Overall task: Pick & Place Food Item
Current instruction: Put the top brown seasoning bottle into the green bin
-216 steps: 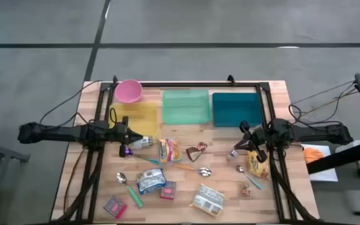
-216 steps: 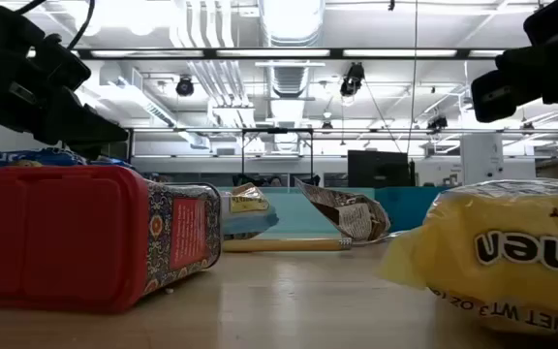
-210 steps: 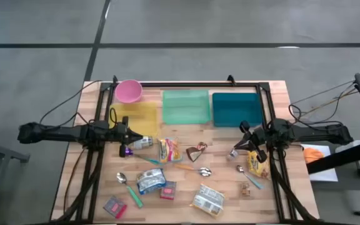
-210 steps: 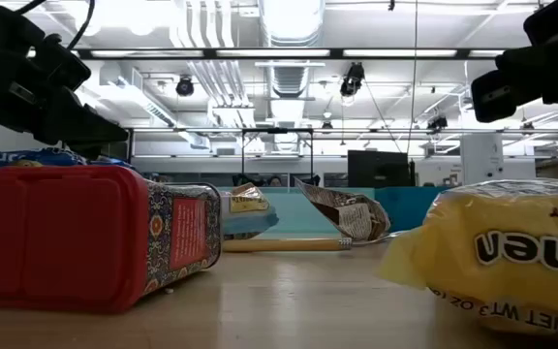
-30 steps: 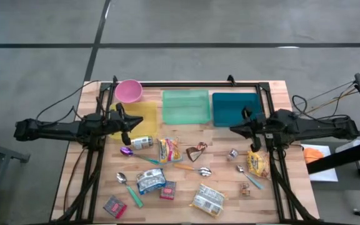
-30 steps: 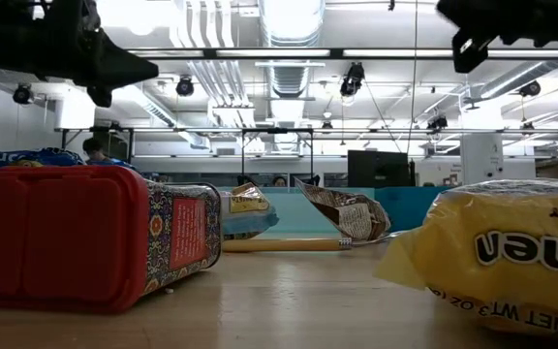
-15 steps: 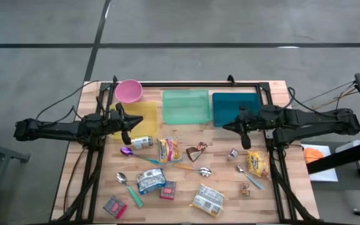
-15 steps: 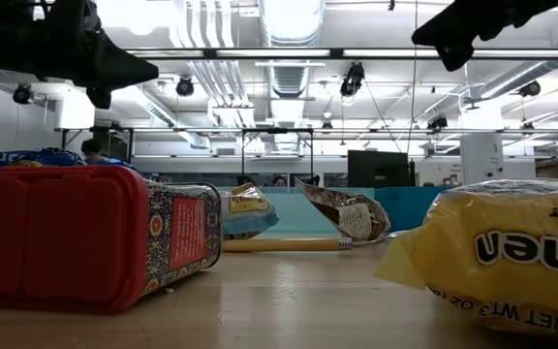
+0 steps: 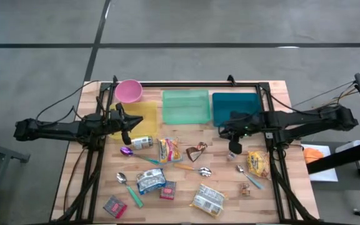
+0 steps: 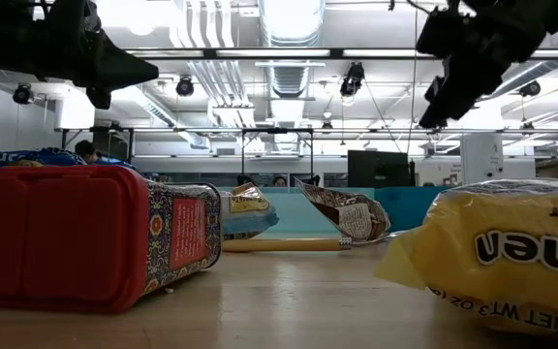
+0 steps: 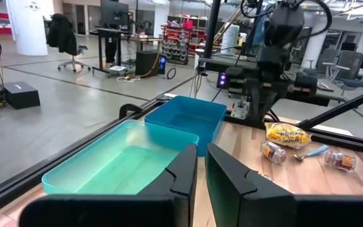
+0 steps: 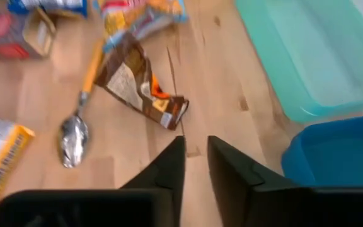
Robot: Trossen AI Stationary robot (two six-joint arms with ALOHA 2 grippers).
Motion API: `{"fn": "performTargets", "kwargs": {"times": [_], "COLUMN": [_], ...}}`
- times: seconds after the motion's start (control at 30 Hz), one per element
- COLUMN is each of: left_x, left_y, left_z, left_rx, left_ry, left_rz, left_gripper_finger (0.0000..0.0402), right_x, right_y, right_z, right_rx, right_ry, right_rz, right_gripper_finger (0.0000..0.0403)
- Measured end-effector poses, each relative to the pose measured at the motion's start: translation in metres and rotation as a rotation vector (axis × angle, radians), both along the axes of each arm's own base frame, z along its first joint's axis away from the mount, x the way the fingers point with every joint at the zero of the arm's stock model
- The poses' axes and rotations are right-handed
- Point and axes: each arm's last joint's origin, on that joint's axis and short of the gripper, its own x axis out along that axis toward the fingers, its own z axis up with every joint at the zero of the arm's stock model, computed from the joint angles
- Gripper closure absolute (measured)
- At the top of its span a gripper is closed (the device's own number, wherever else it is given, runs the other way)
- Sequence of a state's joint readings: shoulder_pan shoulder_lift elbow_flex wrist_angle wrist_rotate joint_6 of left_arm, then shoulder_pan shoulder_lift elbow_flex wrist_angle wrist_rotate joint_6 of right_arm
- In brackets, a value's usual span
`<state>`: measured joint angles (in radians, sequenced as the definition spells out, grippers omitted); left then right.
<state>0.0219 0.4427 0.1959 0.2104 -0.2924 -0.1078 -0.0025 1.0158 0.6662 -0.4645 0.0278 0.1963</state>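
Note:
Several food packets lie flat on the wooden table (image 9: 274,94): a brown snack bag (image 12: 140,91) (image 9: 197,151), a colourful bag (image 9: 169,150), a yellow packet (image 9: 257,164) and a small jar (image 9: 234,150). My right gripper (image 12: 196,148) (image 9: 230,137) hangs above the table beside the blue bin (image 9: 236,107), tipped down toward the brown bag, its fingers narrowly open and holding nothing. My left gripper (image 11: 201,165) (image 9: 125,125) is shut and level over the yellow bin (image 9: 136,117), holding nothing.
A green bin (image 9: 185,107) stands between the yellow and blue bins; a pink bowl (image 9: 129,91) is at the far left. Spoons (image 9: 192,169) (image 9: 122,178), a can (image 9: 141,142), a red box (image 10: 85,233) and more packets (image 9: 208,200) (image 9: 150,180) lie across the near half.
My right gripper has reached toward the table's middle, sunk a little and tipped from level to slanting down at the table. The left arm has risen; all objects have kept still.

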Motion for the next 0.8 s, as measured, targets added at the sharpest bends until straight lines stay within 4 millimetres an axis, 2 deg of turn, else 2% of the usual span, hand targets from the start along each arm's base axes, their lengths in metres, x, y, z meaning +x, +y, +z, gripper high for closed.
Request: {"fn": "performTargets", "kwargs": {"times": [0.23, 0.37, 0.6, 0.8], "left_x": [0.0, 0.0, 0.0, 0.0], "left_y": [0.0, 0.0, 0.0, 0.0], "left_z": [0.0, 0.0, -0.001, -0.002], "left_rx": [0.001, 0.003, 0.003, 0.003], "left_ry": [0.002, 0.003, 0.008, 0.023], "left_rz": [0.004, 0.004, 0.003, 0.004], "left_gripper_finger": [0.0361, 0.0361, 0.0361, 0.0361], "right_x": [0.011, 0.016, 0.016, 0.01], "right_y": [0.001, 0.002, 0.009, 0.026], "right_z": [-0.017, -0.018, -0.007, -0.007], "right_rx": [-0.074, -0.07, -0.119, -0.125], "right_ry": [0.101, 0.177, 0.369, 0.534], "right_rz": [0.112, 0.22, 0.368, 0.483], "right_gripper_finger": [0.0196, 0.015, 0.0133, 0.0133]}}
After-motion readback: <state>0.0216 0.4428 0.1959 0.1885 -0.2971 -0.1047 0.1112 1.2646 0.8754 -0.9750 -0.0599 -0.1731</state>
